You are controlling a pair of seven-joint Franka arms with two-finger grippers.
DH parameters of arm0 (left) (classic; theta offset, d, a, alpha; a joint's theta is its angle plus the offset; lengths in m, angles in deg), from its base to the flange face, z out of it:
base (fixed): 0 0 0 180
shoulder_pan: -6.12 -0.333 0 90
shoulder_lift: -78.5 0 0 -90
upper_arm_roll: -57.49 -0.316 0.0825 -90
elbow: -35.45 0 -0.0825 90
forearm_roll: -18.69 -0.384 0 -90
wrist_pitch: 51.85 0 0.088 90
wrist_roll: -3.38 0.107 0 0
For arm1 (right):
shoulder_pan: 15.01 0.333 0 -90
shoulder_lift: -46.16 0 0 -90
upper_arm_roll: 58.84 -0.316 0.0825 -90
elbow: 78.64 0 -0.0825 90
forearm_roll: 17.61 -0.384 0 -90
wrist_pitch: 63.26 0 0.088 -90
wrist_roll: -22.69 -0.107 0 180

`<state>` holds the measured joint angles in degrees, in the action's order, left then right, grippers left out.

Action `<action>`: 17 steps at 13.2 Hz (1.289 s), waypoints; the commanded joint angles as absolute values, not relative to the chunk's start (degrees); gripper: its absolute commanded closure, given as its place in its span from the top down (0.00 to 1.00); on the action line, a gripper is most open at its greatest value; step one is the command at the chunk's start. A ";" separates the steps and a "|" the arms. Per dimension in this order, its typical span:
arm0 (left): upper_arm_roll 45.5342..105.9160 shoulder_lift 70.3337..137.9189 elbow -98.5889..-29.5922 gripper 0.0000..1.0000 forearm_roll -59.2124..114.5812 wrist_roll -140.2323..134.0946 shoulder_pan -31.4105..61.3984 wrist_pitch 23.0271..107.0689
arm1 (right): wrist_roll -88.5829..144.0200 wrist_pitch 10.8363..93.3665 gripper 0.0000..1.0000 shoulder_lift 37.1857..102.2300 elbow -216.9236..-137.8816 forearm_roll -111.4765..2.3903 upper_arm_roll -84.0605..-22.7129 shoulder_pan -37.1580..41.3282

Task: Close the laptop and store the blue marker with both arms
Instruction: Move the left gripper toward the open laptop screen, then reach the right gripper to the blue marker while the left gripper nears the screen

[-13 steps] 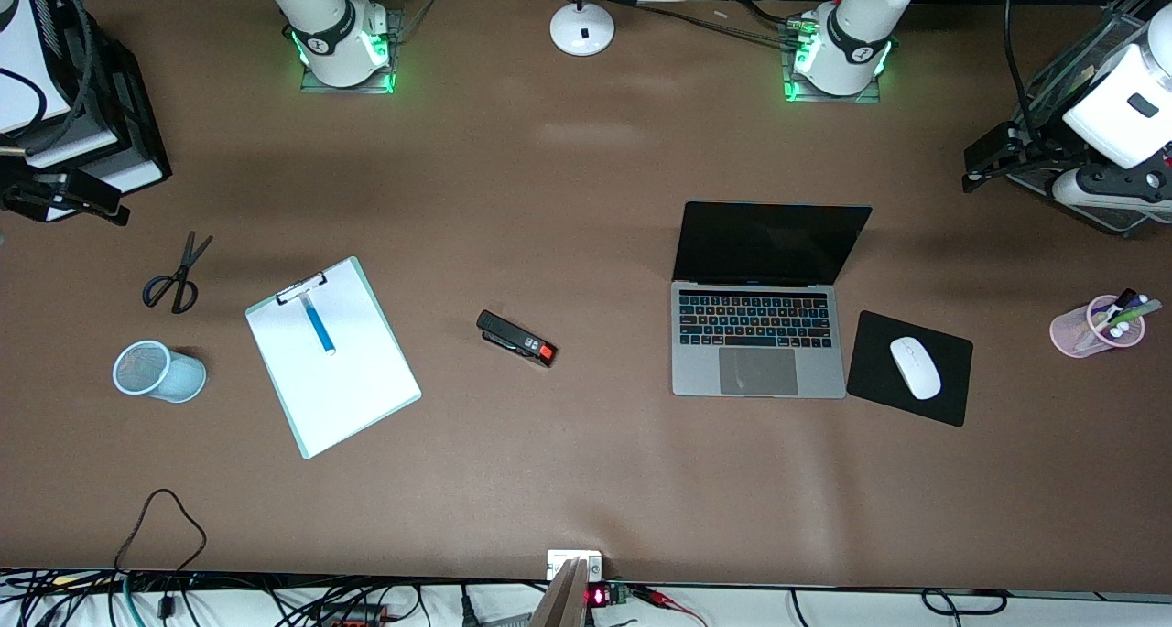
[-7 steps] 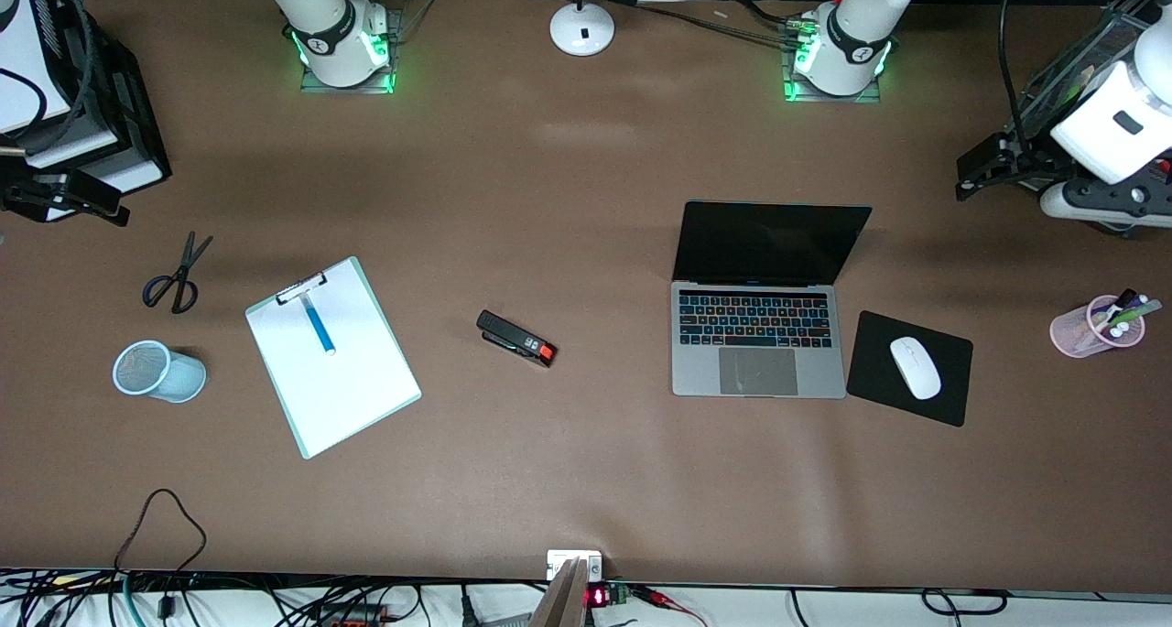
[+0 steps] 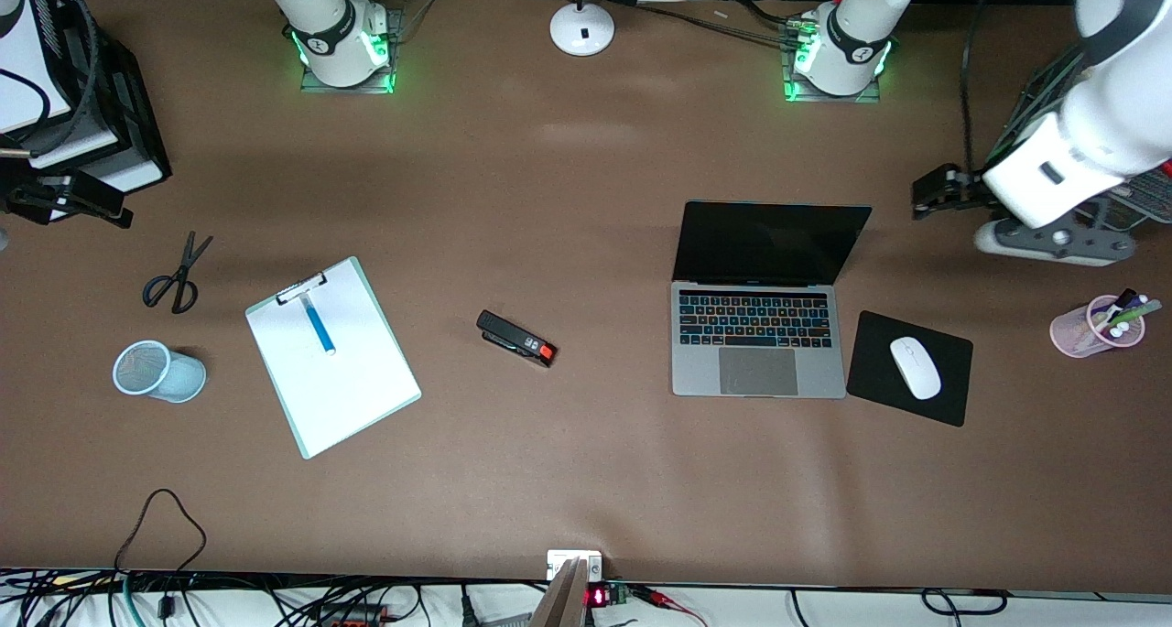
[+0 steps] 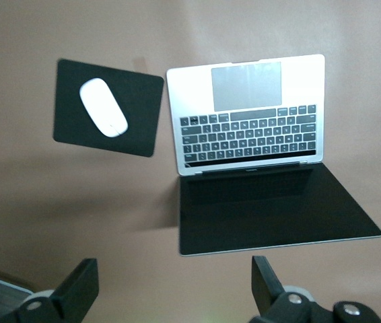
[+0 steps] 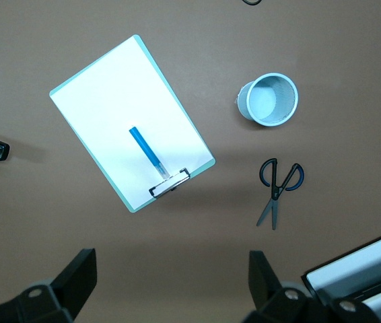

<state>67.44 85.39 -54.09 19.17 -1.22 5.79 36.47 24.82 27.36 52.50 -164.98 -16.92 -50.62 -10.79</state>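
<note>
The laptop [image 3: 755,334] stands open with its black screen upright; it also shows in the left wrist view [image 4: 244,134]. The blue marker [image 3: 320,327] lies on a white clipboard [image 3: 348,389], also in the right wrist view [image 5: 148,153]. My left gripper [image 3: 927,195] is open and empty, up over bare table beside the laptop's screen, toward the left arm's end; its wrist view [image 4: 174,282] looks down on the screen's top edge. My right gripper [image 3: 92,208] is open and empty, high over the right arm's end of the table; its wrist view [image 5: 171,269] shows it apart from the clipboard.
A black mouse pad [image 3: 943,398] with a white mouse [image 3: 916,367] lies beside the laptop. A pink cup of markers [image 3: 1094,327] stands at the left arm's end. A stapler [image 3: 517,338], scissors [image 3: 176,275], a light-blue mesh cup [image 3: 157,371] and a lamp base [image 3: 582,28] are on the table.
My left arm has swung in from the table's end toward the laptop's screen. The right arm has hardly moved. Nothing on the table has moved.
</note>
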 commanded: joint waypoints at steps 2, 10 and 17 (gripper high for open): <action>69.88 86.07 -58.49 1.00 18.43 -6.55 6.03 39.45 | 24.44 29.11 1.00 53.45 -164.87 -16.47 -50.84 -11.15; 71.46 81.95 -70.44 1.00 18.34 -6.81 6.30 41.22 | 24.27 31.84 1.00 57.74 -164.60 -17.34 -51.01 -9.47; 76.72 76.92 -79.07 1.00 18.43 -13.83 5.95 42.81 | 25.94 35.97 1.00 61.88 -164.69 -21.13 -50.84 -10.18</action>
<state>74.02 79.44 -75.22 19.17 -10.67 6.49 41.06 25.16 35.41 60.80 -165.11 -20.16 -50.60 -10.09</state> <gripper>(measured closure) 0.000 0.000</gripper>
